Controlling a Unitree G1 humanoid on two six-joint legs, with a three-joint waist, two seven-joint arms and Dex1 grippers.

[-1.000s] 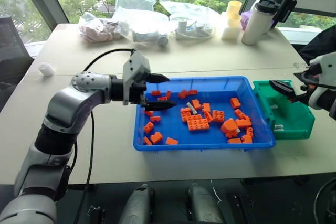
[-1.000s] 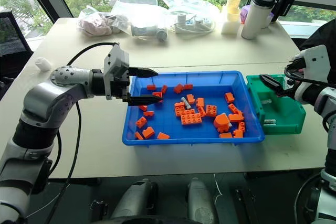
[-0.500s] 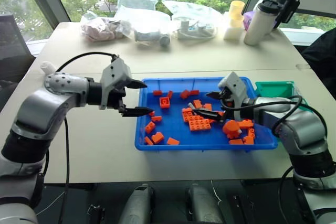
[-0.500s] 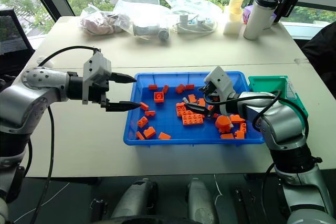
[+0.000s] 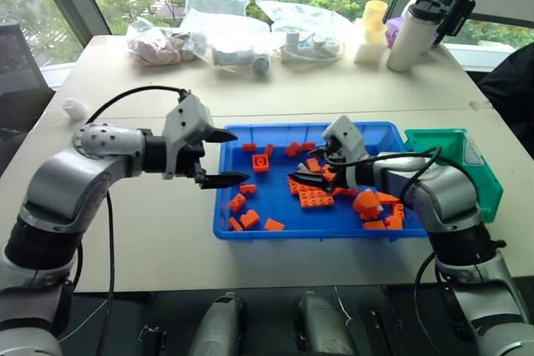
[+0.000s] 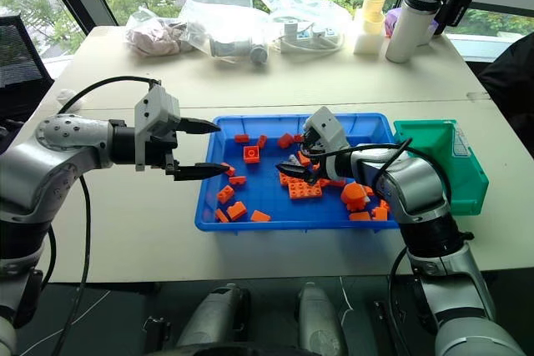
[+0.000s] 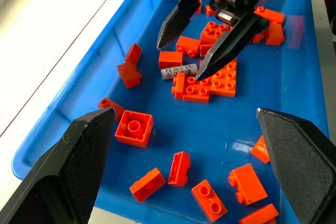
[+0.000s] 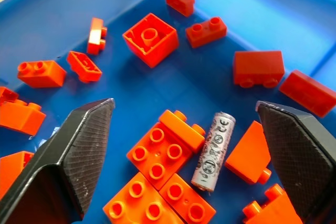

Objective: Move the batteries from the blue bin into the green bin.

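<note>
The right tool [image 6: 292, 169] has swung from the green bin [image 6: 442, 164] into the blue bin [image 6: 250, 210], jaws wide and empty over a battery [image 8: 212, 151] (left tool [image 6: 200, 149] open, idle): next pickup is set up

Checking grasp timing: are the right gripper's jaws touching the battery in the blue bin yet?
Apart. In the right wrist view the battery lies flat between the open jaws of the right gripper, with bin floor and bricks showing on both sides.
</note>
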